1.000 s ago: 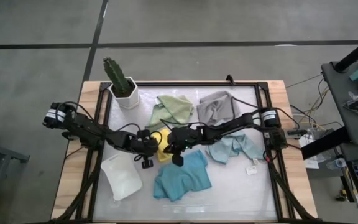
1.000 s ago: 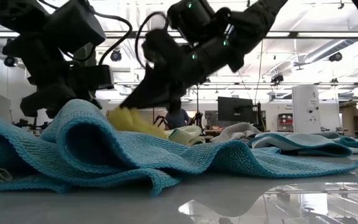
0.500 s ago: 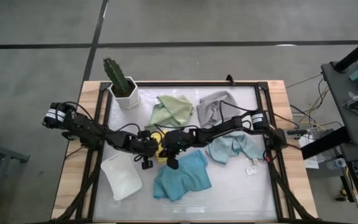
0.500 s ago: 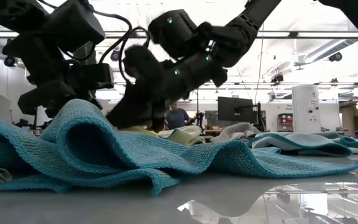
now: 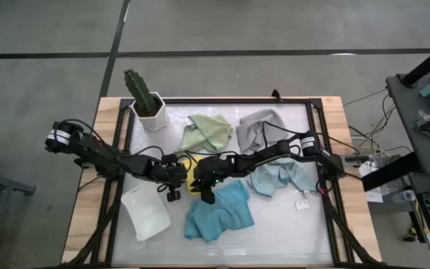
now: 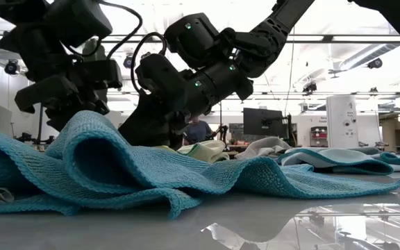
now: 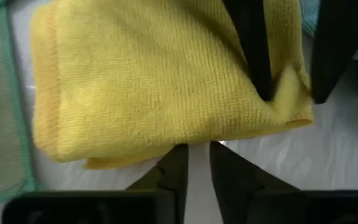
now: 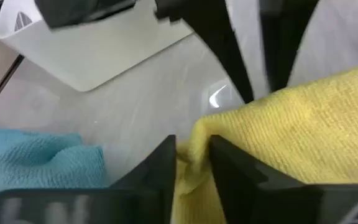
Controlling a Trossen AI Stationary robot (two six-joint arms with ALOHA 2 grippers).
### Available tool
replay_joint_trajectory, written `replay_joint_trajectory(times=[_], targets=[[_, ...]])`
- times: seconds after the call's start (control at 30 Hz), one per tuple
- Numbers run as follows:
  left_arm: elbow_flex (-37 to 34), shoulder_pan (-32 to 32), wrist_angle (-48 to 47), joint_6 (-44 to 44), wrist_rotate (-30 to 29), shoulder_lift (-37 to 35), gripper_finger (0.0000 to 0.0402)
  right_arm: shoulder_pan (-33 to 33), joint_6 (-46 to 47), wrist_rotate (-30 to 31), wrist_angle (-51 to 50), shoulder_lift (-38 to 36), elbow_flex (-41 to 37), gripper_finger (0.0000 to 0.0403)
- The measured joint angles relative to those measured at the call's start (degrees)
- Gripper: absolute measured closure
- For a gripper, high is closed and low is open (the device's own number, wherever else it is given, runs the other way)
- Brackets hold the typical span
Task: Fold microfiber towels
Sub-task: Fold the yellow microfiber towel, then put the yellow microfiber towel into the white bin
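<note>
Five microfiber towels lie on the bench, one of each colour. The sage green towel (image 5: 207,131) and the grey towel (image 5: 261,127) sit near the far edge, the pale blue towel (image 5: 282,178) toward the right edge, the teal towel (image 5: 219,213) crumpled near the front edge. The yellow towel (image 7: 160,81) lies folded at the middle of the bench, between the two end effectors. One white tray (image 5: 146,212) rests near the front left corner, and one potted cactus (image 5: 145,97) stands at the far left corner.

Both arms stretch low and nearly flat across the bench, meeting at the middle. The left end effector (image 7: 196,165) points at the yellow towel's near edge with its fingers (image 7: 174,171) a narrow gap apart and empty, just short of the cloth. The right end effector (image 8: 190,163) comes from the opposite side, its fingers (image 8: 160,163) narrowly parted with a fold of the yellow towel's corner between them.
</note>
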Motion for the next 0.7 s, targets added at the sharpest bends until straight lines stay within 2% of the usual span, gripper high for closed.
replay_joint_trajectory(times=[0.17, 0.33, 0.47, 0.57, 0.7], targets=[[0.35, 0.01, -3.08, 0.19, -0.16, -4.03, 0.0307, -0.11, -2.32, -0.98, -0.97, -1.66, 0.00, 0.0254], [0.62, 0.01, -3.11, 0.29, -0.14, -8.35, 0.0299, -0.13, -5.73, -0.86, -4.86, -4.57, -0.04, 0.0235], [0.94, 0.01, -2.74, 0.33, -0.14, -11.10, 0.0299, -0.13, -8.47, -0.45, -8.78, -7.38, -0.12, 0.0240], [0.94, 0.01, 1.25, 0.47, -0.16, -11.67, 0.0300, -0.15, -10.03, -0.27, -10.97, -9.25, -0.52, 0.0255], [0.57, -0.21, 6.93, 0.59, -0.06, -9.88, 0.0314, -0.13, -12.56, 4.56, -12.80, -11.71, -2.30, 0.0286]])
